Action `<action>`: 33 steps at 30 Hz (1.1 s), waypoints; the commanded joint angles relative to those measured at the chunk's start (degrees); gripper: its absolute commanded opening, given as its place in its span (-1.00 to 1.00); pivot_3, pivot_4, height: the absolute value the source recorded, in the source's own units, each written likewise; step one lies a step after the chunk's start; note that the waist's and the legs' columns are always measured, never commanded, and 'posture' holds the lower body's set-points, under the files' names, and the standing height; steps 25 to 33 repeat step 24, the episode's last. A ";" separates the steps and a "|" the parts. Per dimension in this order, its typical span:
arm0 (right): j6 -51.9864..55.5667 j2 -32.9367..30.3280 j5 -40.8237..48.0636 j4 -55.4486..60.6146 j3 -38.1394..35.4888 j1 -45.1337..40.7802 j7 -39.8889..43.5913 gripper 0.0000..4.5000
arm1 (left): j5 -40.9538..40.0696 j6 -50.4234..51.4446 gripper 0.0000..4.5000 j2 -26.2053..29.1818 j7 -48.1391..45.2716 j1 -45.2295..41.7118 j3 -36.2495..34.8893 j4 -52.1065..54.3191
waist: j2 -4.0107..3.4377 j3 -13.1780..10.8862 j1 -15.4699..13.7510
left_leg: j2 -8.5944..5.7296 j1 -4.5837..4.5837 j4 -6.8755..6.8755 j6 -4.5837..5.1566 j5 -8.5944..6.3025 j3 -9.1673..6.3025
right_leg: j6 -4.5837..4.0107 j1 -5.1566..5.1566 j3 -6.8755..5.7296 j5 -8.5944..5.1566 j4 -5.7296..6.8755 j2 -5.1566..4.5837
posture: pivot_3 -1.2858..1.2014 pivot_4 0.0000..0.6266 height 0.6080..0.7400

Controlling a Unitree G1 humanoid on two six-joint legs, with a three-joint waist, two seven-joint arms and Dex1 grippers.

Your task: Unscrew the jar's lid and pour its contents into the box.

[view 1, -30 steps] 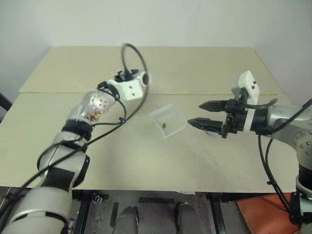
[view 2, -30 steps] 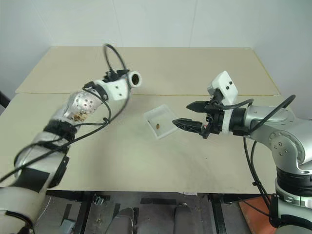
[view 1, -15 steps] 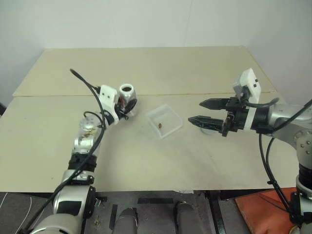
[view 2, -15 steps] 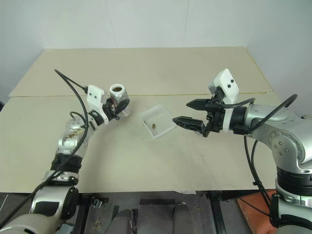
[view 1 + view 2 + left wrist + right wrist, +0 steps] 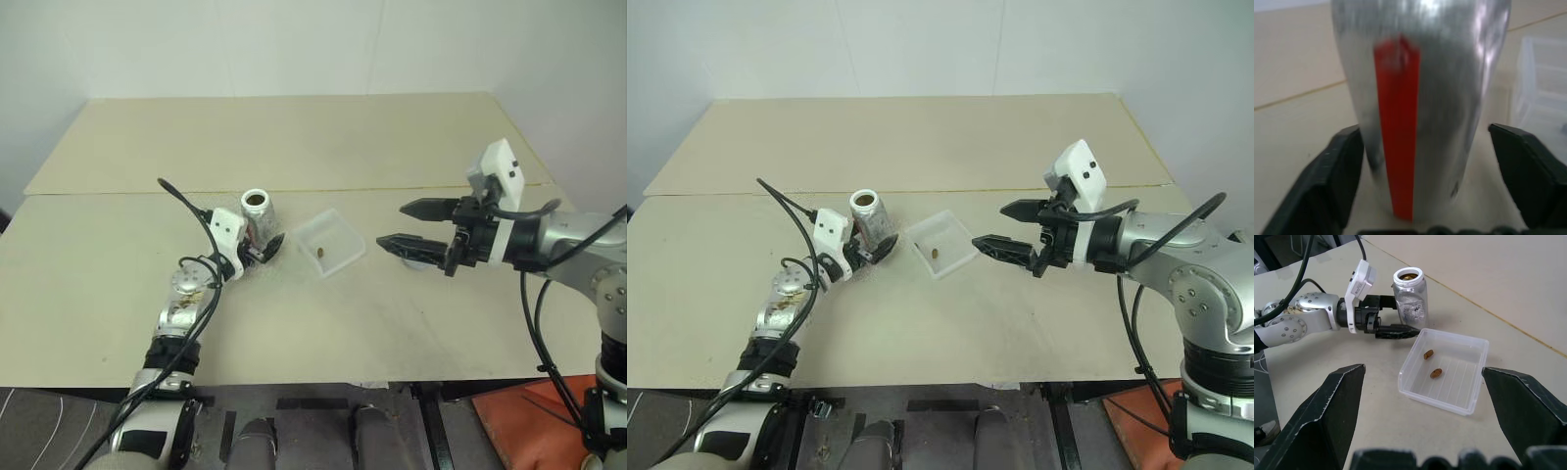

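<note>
On the beige table [image 5: 411, 323], items as found:

1. Jar [image 5: 258, 214]: silver-grey metal cylinder, standing upright on the table, mouth up and uncapped. A red vertical stripe shows on its side in the left wrist view [image 5: 1397, 122]. In the right wrist view something brownish is visible at its mouth; whether it is a piece of the contents cannot be told.

2. Left gripper [image 5: 263, 247]: low at table level, pointing toward the jar. Its two black fingers [image 5: 1337, 176] stand spread, one on either side of the jar's lower body, with a gap visible between only the right finger and the metal in the left wrist view. Nothing gripped.

3. Box [image 5: 335, 227]: shallow clear plastic tray with rounded corners, flat on the table just beside the jar, between the two grippers.

4. Contents [image 5: 1436, 373]: two small brown nuggets lying on the ribbed floor of the box in the right wrist view, near each other but apart; the head views show one brown speck there.

5. Right gripper [image 5: 400, 224]: held above the table on the far side of the box from the jar, pointing toward the box. Fingers wide apart, empty.

6. Lid [image 5: 423, 262]: a pale round shape on the table under the right gripper, mostly hidden by it; likely the lid, not certain.
</note>
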State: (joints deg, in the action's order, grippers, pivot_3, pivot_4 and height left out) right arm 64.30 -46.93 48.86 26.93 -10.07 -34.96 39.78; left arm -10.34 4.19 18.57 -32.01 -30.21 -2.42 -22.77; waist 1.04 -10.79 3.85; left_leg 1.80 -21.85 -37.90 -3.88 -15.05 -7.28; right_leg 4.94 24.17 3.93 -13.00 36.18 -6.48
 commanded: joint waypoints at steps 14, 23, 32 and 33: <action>-11.50 -3.92 -3.26 6.01 -3.07 9.90 4.19 1.00 | -23.84 13.87 0.99 36.23 -38.20 13.93 -18.90 26.74 | -0.03 0.01 -0.51 | 0.11 0.05 0.09 0.07 -0.04 0.08 | -0.05 0.01 0.01 -0.03 -0.16 0.04 | 0.03 -0.52 1.00; -16.71 -3.70 -4.63 4.82 -2.66 9.75 5.91 1.00 | -28.16 18.98 0.99 33.74 -31.72 23.88 -24.86 39.32 | -0.02 0.00 0.13 | 0.14 0.09 0.12 0.14 -0.08 0.10 | -0.08 0.03 0.04 -0.04 -0.11 0.06 | 0.03 -0.52 1.00; -16.91 -3.78 -5.20 4.71 -2.31 9.61 5.80 1.00 | -28.26 19.20 0.99 33.36 -30.85 24.48 -25.17 40.13 | -0.02 0.00 0.13 | 0.15 0.10 0.12 0.14 -0.08 0.10 | -0.10 0.04 0.04 -0.06 -0.14 0.06 | 0.03 -0.52 1.00; -16.91 -3.78 -5.20 4.71 -2.31 9.61 5.80 1.00 | -28.26 19.20 0.99 33.36 -30.85 24.48 -25.17 40.13 | -0.02 0.00 0.13 | 0.15 0.10 0.12 0.14 -0.08 0.10 | -0.10 0.04 0.04 -0.06 -0.14 0.06 | 0.03 -0.52 1.00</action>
